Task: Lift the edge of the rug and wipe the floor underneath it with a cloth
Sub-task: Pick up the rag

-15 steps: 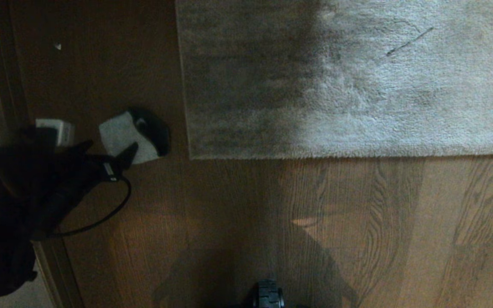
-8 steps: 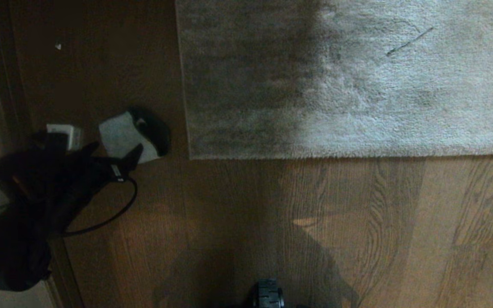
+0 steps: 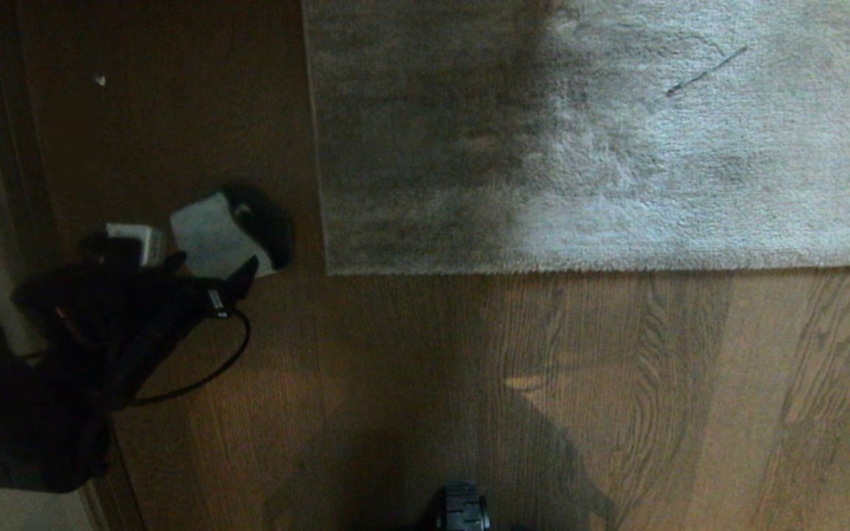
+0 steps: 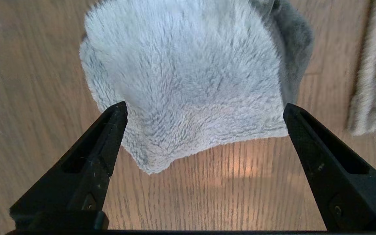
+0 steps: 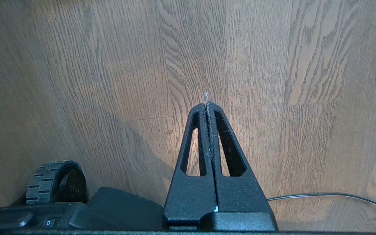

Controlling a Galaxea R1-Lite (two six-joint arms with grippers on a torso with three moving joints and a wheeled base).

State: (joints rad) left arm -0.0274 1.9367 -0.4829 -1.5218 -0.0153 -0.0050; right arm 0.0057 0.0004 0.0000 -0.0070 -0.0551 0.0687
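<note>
Two grippers are in play, and only one is working. Nearest the robot's base, the right gripper (image 5: 206,106) hangs parked over bare floor (image 3: 617,398), its fingers pressed together with nothing between them but a few stray fibres at the tips. Out on the robot's left, the left gripper (image 4: 204,112) hovers low above the cloth (image 4: 188,75), its jaws spread wide so the two tips straddle the near hem, one to each side, not yet pinching anything. The cloth (image 3: 211,234) lies flat on the planks, with a darker fold along its far side, just beside the rug's left border and near its square corner. Beyond it, the rug edge (image 3: 587,270) still lies flat on the floor, unlifted.

The cloth looks like fluffy, limp fleece: light, easily bunched, and likely to slide on smooth wood rather than resist. A good hold would be on the near hem, gathering a thick pleat of pile between the tips so it does not slip out. The rug is broader and probably heavier and floppy; its corner seems the easiest place to raise
</note>
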